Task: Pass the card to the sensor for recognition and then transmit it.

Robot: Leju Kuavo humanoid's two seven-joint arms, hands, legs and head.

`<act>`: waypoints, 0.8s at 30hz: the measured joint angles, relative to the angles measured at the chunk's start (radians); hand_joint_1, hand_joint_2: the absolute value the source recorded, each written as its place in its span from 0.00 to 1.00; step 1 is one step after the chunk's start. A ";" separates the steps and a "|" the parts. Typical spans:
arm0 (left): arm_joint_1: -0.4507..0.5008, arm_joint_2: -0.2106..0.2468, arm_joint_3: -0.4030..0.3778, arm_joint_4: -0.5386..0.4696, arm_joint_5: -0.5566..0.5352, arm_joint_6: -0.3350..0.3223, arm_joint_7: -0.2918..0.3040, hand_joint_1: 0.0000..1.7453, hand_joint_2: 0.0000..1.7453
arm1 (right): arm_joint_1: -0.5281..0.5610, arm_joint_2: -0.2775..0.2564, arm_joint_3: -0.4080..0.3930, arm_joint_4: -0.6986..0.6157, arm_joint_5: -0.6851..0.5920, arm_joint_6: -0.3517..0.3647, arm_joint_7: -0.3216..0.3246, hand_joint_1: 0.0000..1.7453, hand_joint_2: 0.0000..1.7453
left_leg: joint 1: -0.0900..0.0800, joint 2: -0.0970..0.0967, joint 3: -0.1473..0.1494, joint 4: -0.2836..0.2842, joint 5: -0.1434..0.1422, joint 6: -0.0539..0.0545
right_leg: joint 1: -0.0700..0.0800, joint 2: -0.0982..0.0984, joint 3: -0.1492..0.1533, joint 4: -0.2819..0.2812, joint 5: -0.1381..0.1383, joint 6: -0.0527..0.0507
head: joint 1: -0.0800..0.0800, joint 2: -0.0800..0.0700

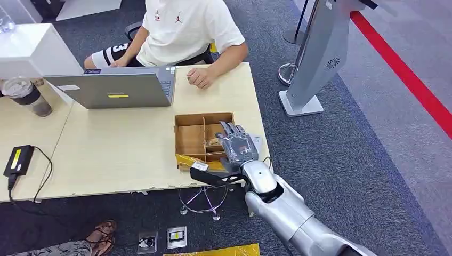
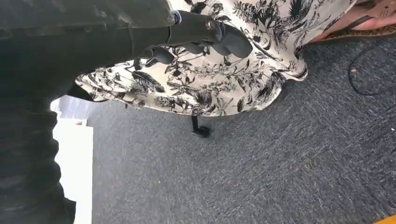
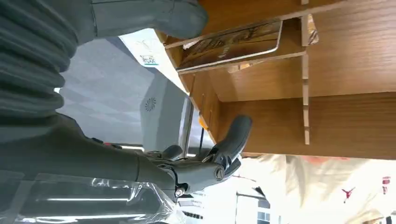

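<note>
- Dark grey carpet (image 1: 341,154) covers the floor, crossed by a red stripe (image 1: 405,74).
- A pale wooden table (image 1: 122,144) carries a grey laptop (image 1: 112,88).
- A grey kiosk stand (image 1: 314,58) rises beside it.

I take this for an office; a person (image 1: 181,26) works a laptop (image 1: 114,88) at pale desks (image 1: 106,144) on grey carpet (image 1: 346,160).

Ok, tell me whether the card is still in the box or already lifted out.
Still in the box. The card lies in a compartment of the cardboard box; the right hand is over it, and whether its fingers grip it cannot be told.
</note>
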 joint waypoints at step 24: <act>0.000 0.000 0.005 0.000 0.000 0.000 0.000 0.00 1.00 | 0.020 -0.005 0.004 -0.096 0.002 0.022 -0.010 0.57 1.00 | 0.000 0.000 0.000 0.000 0.000 0.000 | 0.000 0.000 0.000 0.000 0.000 0.000 | 0.000 0.000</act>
